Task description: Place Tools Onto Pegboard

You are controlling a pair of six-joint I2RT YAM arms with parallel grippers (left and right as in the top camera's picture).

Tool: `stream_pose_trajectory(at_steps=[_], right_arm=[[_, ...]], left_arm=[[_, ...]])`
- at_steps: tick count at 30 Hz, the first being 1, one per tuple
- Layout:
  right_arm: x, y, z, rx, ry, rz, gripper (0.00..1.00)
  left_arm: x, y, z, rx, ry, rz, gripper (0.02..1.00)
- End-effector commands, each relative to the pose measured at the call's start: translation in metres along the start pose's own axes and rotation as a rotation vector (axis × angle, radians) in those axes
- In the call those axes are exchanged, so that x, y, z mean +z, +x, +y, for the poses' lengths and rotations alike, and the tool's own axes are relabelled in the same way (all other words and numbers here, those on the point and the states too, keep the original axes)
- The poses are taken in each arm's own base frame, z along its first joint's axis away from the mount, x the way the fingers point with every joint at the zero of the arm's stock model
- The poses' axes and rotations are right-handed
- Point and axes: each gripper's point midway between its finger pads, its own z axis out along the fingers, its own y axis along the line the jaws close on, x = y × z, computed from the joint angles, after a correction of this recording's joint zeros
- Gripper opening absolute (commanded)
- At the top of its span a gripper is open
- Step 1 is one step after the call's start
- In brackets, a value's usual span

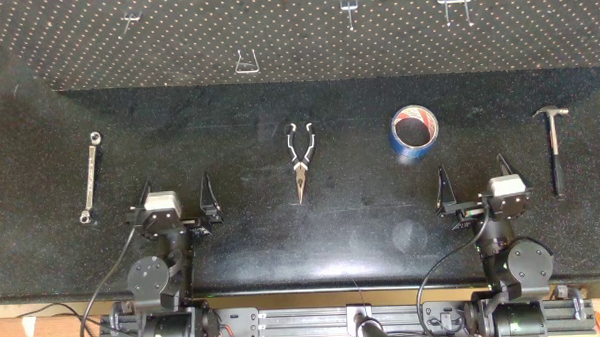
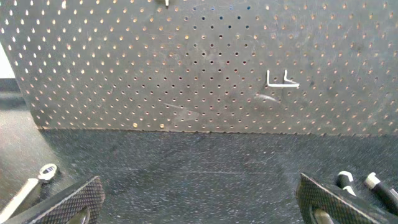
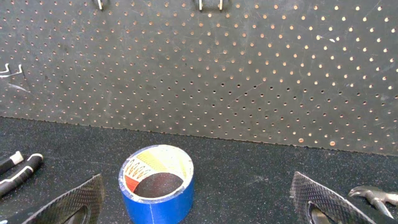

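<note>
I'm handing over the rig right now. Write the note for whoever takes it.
Left gripper: open, empty, between the wrench and the pliers.
Right gripper: open, empty, between the blue tape roll and the hammer.
All four things lie on the table, in front of the pegboard.
Done: nothing; the hooks are bare.
Left: hang all four.

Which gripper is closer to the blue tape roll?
Right. The right gripper sits just short of the blue tape roll; the left gripper is far off on the other side, beyond the pliers.
</note>
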Motion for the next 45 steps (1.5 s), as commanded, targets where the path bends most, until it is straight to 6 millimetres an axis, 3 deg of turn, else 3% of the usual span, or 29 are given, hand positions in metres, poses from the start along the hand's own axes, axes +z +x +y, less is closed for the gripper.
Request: stream_pose_trajectory(at_steps=[1,11,15,18,28,35,42,45], right_arm=[[0.0,0.0,0.0,-0.012,0.005,-0.001,0.976],[0.0,0.0,0.0,-0.012,0.005,-0.001,0.976],[0.0,0.0,0.0,-0.012,0.005,-0.001,0.976],[0.0,0.0,0.0,-0.012,0.005,-0.001,0.976],[0.0,0.0,0.0,-0.012,0.005,-0.001,0.976],[0.0,0.0,0.0,-0.012,0.005,-0.001,0.976],[0.0,0.0,0.0,-0.012,0.005,-0.001,0.976],[0.0,0.0,0.0,-0.012,0.005,-0.001,0.976]], left_arm=[[-0.001,0.013,0.007,0.246,-0.017,0.145,0.993],[-0.015,0.017,0.039,0.268,-0.111,0.721,0.996],[-0.022,0.027,0.045,0.267,-0.102,0.951,0.996],[-0.021,0.033,0.061,0.226,-0.143,1.063,0.996],[-0.027,0.039,0.136,0.067,-0.334,1.227,0.993],[-0.036,0.055,0.183,0.007,-0.299,1.33,0.993],[0.001,0.07,0.209,0.051,-0.199,1.356,0.993],[0.021,0.072,0.211,0.01,-0.151,1.333,0.996]])
